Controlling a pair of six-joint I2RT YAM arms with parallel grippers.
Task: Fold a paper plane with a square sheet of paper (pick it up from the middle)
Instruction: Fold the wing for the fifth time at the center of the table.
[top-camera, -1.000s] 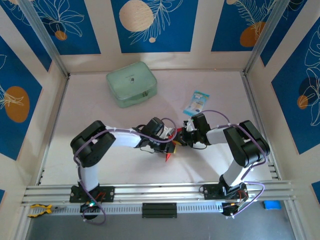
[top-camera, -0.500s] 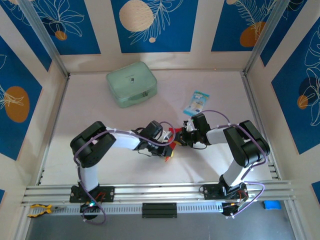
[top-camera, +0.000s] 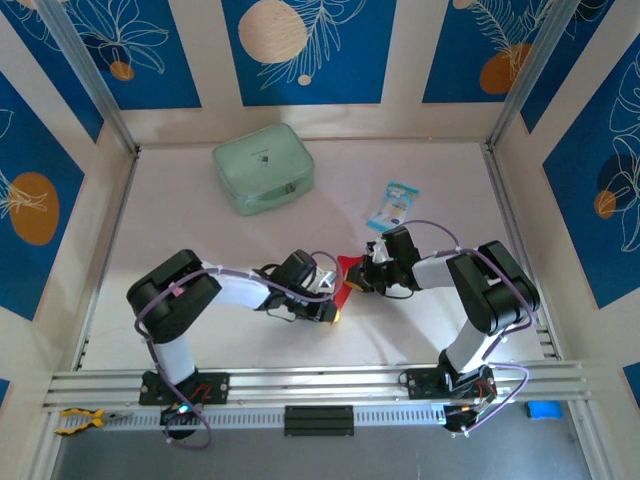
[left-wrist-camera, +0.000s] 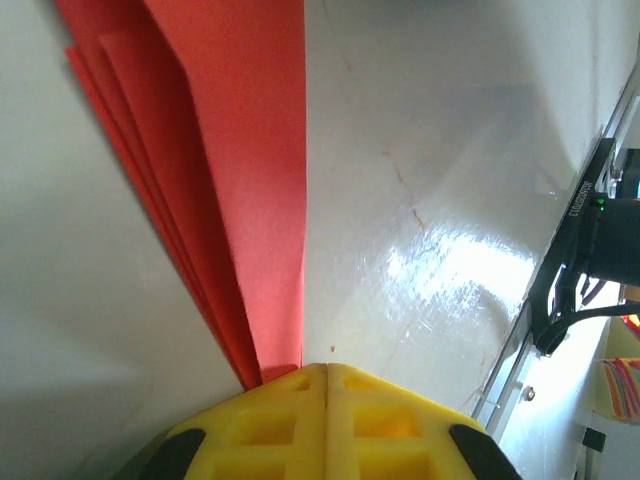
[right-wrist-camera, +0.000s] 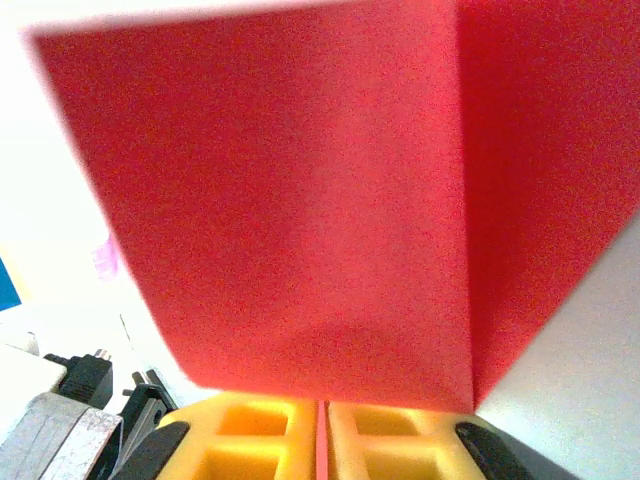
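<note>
The pale table carries a green zip pouch and a small blue-white packet.

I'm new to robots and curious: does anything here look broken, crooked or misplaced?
Nothing stands out. The folded bright red paper is pinched by the right gripper, with the shut left gripper at its narrow end. The pale green zip pouch and small blue-white packet lie flat and intact behind.
</note>
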